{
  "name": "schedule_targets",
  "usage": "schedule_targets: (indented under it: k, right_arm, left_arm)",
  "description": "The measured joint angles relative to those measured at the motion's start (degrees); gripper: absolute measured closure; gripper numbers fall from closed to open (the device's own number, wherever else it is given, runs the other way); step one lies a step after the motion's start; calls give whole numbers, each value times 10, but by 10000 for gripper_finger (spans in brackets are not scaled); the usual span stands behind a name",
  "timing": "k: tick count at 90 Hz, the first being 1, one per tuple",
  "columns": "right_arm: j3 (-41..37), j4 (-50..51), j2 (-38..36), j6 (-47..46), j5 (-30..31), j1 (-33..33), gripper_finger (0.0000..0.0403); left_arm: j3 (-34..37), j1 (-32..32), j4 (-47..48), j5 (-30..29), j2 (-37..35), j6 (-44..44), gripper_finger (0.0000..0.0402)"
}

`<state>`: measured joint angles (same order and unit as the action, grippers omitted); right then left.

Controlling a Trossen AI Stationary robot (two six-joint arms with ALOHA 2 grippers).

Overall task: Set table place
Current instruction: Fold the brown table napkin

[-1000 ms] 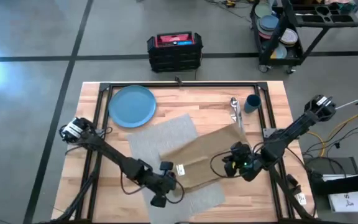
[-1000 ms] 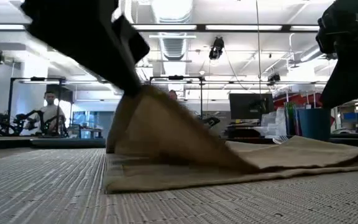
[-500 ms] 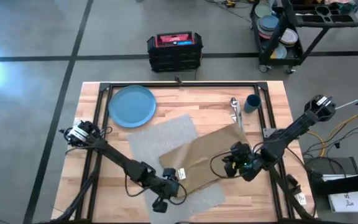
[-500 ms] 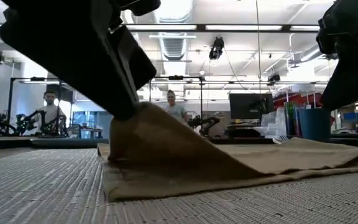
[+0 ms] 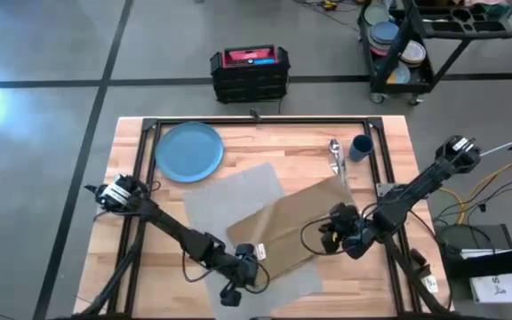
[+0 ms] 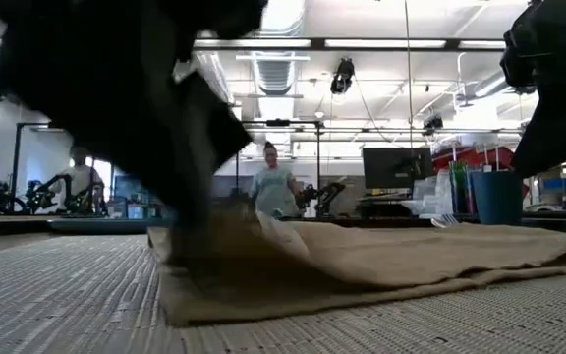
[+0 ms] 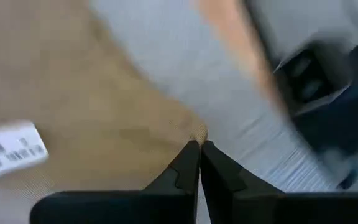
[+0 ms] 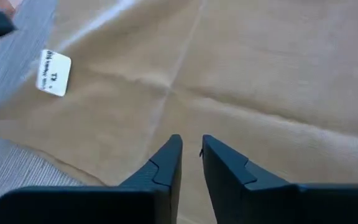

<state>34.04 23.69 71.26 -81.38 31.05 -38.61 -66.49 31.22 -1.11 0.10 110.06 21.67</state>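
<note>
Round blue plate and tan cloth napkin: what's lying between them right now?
In the high view, only the grey woven placemat's far corner and bare wood separate the round blue plate from the tan cloth napkin.

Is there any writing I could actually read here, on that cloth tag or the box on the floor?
White tag on the tan napkin: dark print, too small to read.
Same tag in the left wrist view: blurred, unreadable.
Red-topped black case on the floor: a pale label, too small to read.
White sticker at the table's right: marks, unreadable.
No text can be read for certain.
</note>
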Motion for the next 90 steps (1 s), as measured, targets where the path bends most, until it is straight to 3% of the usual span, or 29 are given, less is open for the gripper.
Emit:
schedule_targets:
  k: [31, 70, 90]
  right_arm:
    - [0, 0, 0, 3, 0, 0, 334]
    - [0, 0, 0, 5, 0, 0, 357]
    - [0, 0, 0, 5, 0, 0, 333]
  left_arm:
    - [3, -1, 8, 3, 10, -2, 401]
    - [18, -1, -14, 0, 10, -12, 401]
    - [43, -1, -74, 5, 10, -16, 400]
